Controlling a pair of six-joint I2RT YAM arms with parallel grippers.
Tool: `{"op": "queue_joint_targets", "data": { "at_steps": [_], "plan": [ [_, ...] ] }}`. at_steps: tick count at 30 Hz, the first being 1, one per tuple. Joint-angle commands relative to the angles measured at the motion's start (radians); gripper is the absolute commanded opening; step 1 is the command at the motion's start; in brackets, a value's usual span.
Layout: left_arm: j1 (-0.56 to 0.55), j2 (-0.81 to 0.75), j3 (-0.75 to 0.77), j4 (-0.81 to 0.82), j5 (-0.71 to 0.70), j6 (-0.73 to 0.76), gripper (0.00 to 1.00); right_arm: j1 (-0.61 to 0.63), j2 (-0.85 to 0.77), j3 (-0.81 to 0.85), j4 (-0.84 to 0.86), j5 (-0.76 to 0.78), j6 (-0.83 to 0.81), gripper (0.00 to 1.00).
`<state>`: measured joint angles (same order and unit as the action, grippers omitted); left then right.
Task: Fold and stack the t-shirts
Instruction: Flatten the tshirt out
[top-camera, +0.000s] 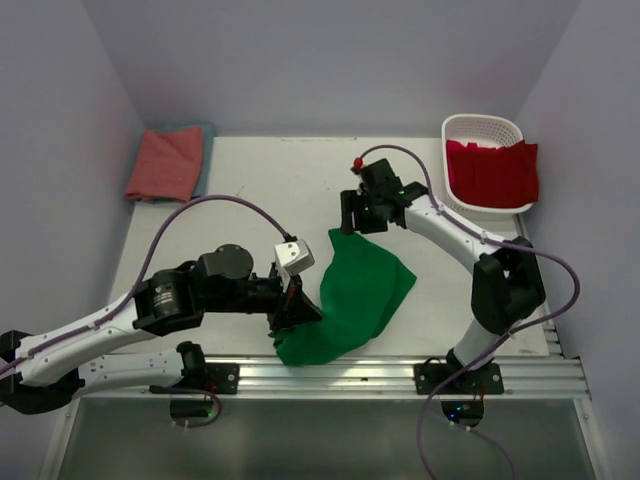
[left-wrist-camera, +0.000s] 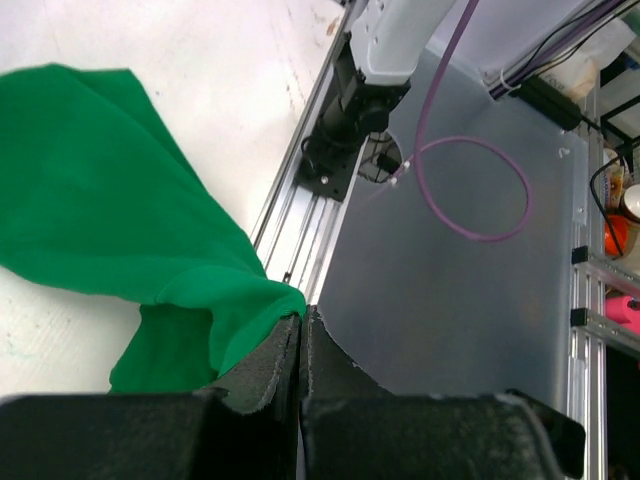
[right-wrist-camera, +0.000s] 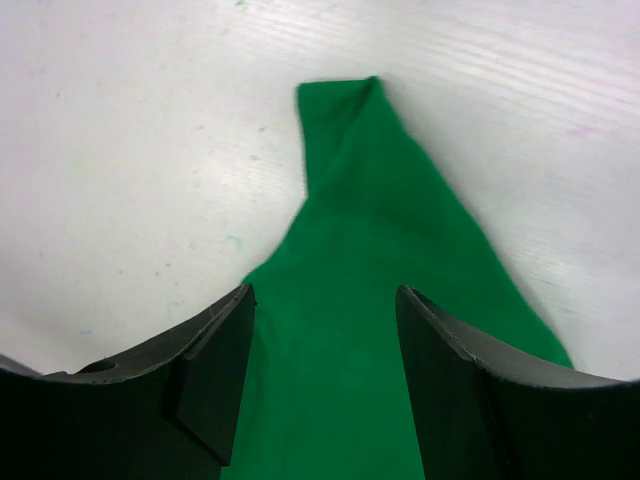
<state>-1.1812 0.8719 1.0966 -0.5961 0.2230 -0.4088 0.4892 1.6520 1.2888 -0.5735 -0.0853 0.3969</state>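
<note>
I am counting four shirts, two arms with one gripper each, and one basket. The green shirt (top-camera: 355, 295) is lying on the table (top-camera: 260, 190) between the two arms, its near end reaching the rail (top-camera: 400, 372) at the table's near edge. The red shirt (top-camera: 495, 170) is lying in and over the right edge of the white basket (top-camera: 480, 125) in the far right corner. The pink shirt (top-camera: 165, 160) is sitting folded in the far left corner on top of the teal shirt (top-camera: 207, 155), which is showing only as a strip along its far and right sides.

The green shirt's long axis is running near to far, leaning a little left at the near end. It is narrowing to a point at the far end, and that tip is pointing away from the arm bases, toward the right gripper (top-camera: 352, 215).

The left gripper (top-camera: 297, 305) is clamping the shirt's left edge: in the left wrist view I am seeing the fingers (left-wrist-camera: 270, 370) pressed flat together with a fold of green cloth (left-wrist-camera: 90, 190) pinched at their tips and lifted off the table. The right gripper (right-wrist-camera: 322, 292) is standing wide apart over the narrow far end, green cloth (right-wrist-camera: 370, 380) filling the gap between the fingers (right-wrist-camera: 215, 370) and the tip lying beyond them; it is gripping nothing.

I am making out pale print on the left arm's joint housing, but it is too small to read.
</note>
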Motion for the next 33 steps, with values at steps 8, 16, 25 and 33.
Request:
{"op": "queue_joint_targets", "data": {
  "at_steps": [8, 16, 25, 33],
  "plan": [
    [-0.008, -0.08, -0.007, 0.047, 0.016, -0.036, 0.0, 0.149, 0.336, 0.262, -0.075, 0.084, -0.04, 0.62],
    [-0.008, -0.126, -0.018, 0.025, -0.01, -0.042, 0.0, 0.153, 0.483, 0.421, -0.178, 0.353, -0.009, 0.6],
    [-0.008, -0.174, -0.037, -0.01, -0.07, -0.059, 0.0, 0.153, 0.543, 0.42, -0.163, 0.368, 0.017, 0.01],
    [-0.008, -0.205, -0.052, -0.033, -0.093, -0.087, 0.0, 0.155, 0.583, 0.443, -0.216, 0.415, 0.013, 0.33]
  ]
}}
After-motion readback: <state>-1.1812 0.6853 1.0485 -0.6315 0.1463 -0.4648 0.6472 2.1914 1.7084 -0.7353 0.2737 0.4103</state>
